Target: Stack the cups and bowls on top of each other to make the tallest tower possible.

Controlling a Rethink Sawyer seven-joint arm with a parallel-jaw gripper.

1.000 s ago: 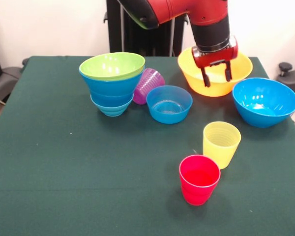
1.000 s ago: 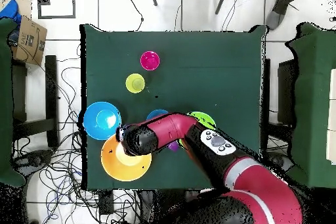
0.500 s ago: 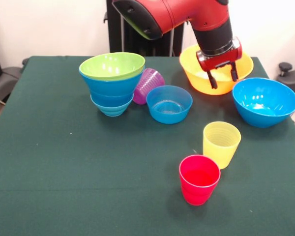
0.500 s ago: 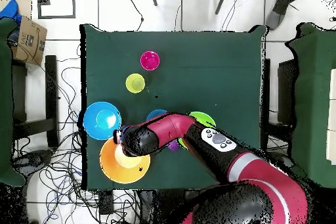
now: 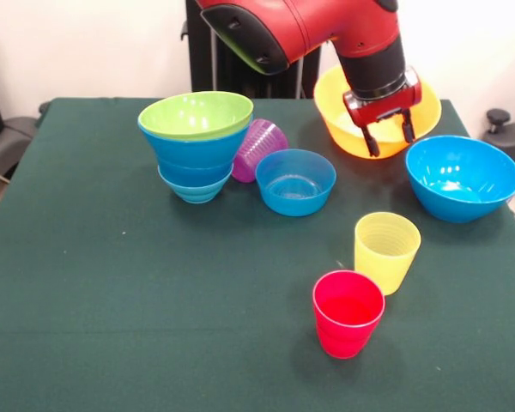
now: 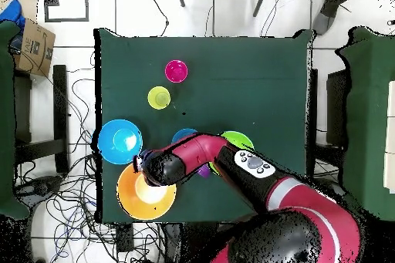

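Gripper open over the big yellow bowl's rim, tower sitting off to the side.

Going by the tower [image 5: 196,146]: nearest the camera, well in front and right of it, are the red cup [image 5: 348,312] and yellow cup [image 5: 386,251]. The small blue bowl [image 5: 295,181] sits just right of it, and the purple cup [image 5: 258,149] leans on it. The large blue bowl [image 5: 463,178] is far right. Farthest back, the gripper [image 5: 386,140] has its fingers open around the near wall of the yellow bowl [image 5: 341,112], which looks tilted.
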